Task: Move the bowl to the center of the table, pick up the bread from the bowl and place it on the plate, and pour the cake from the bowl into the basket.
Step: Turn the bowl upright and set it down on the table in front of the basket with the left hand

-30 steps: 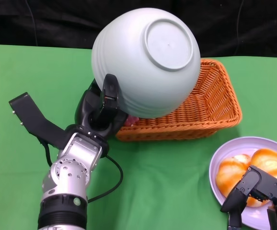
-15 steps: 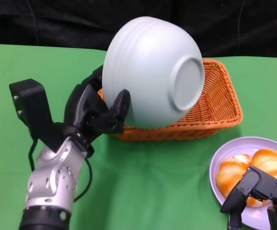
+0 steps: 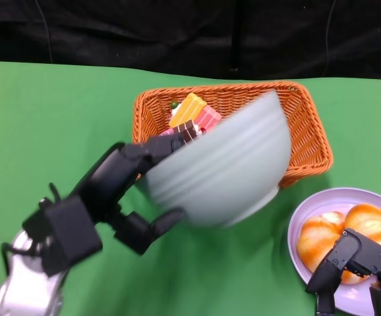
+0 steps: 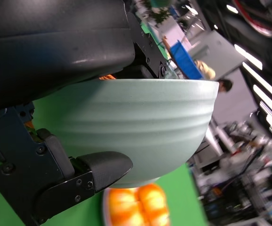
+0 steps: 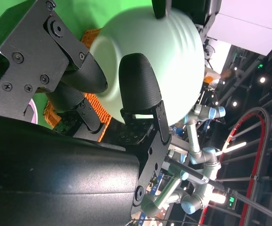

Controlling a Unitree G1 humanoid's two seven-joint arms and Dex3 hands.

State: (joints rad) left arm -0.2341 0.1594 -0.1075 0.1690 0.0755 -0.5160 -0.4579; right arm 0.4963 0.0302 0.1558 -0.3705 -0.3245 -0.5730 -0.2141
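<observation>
Green table [image 3: 39,112], left hand [image 3: 121,191] gripping bowl [image 3: 220,171] near upright, right hand [image 3: 358,263] closed

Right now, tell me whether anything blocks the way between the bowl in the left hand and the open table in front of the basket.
Nothing visible does. The left hand holds the bowl just in front of the basket, where the cake already lies. The plate with bread sits off to the right.

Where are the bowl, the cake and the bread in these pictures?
bowl [image 3: 223,171]: head view, on its ribbed outer wall, held by the left hand [image 3: 121,191].
cake [image 3: 194,118]: head view, on the yellow and pink pieces inside the basket [image 3: 309,138].
bread [image 3: 368,220]: head view, on the orange roll on the plate [image 3: 296,230].
</observation>
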